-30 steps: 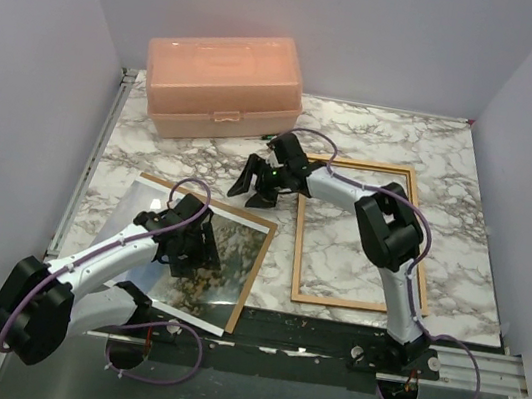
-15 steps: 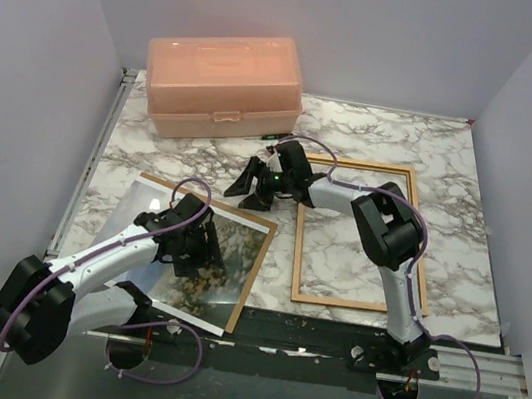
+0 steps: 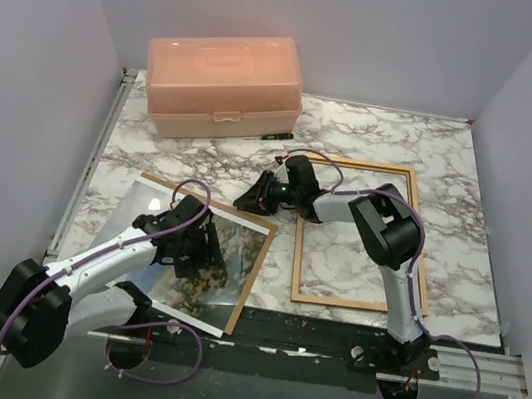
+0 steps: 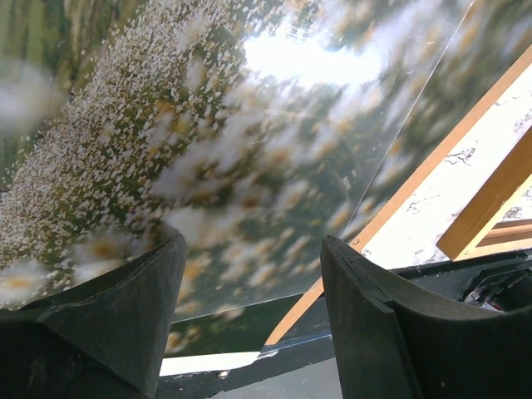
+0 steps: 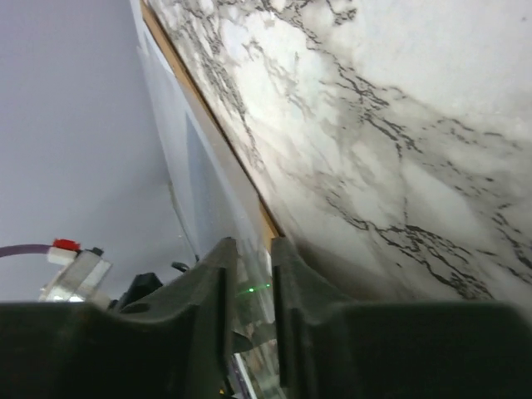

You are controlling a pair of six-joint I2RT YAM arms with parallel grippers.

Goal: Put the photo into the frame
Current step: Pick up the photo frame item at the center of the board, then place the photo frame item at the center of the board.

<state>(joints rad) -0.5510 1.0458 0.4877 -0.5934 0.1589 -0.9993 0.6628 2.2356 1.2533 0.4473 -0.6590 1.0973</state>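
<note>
The frame (image 3: 341, 301) lies flat on the marble table (image 3: 455, 159), only bare marble inside it. Well left of the frame, the photo (image 3: 244, 245) rests picture side up on a brown board (image 4: 416, 177). The left gripper (image 4: 253, 249) hangs low over the photo, its fingers apart. The right gripper (image 3: 251, 197) is at the far edge of the brown board, near its right corner. Its fingers (image 5: 204, 283) leave a thin slit (I cannot tell if something is caught there). A pink box (image 3: 222, 81) stands behind the frame, to the left.
</note>
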